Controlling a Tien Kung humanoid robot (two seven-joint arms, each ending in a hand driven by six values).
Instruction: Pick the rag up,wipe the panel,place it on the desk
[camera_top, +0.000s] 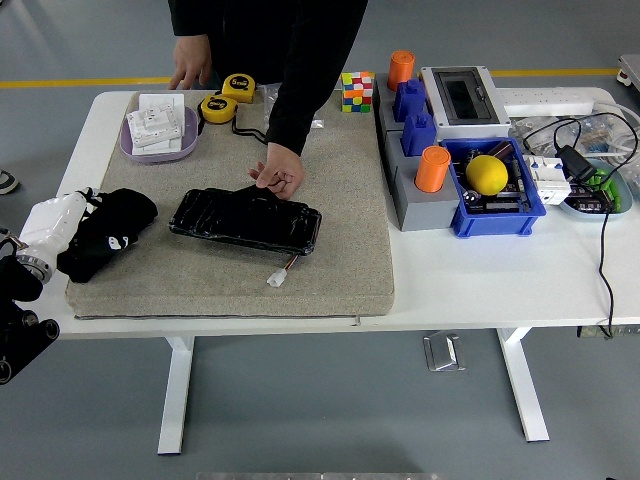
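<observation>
- Left hand (62, 222) at nine o'clock grips the black rag (106, 232) on the mat (340, 200).
- A person's hand (279, 174) holds the panel (245, 219) at its twelve o'clock edge.

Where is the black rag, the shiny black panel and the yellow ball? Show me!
black rag (108, 232), head view, middle of the crumpled cloth.
black panel (245, 220), head view, centre of its glossy top.
yellow ball (487, 174), head view, middle of the ball in the blue bin.
</observation>
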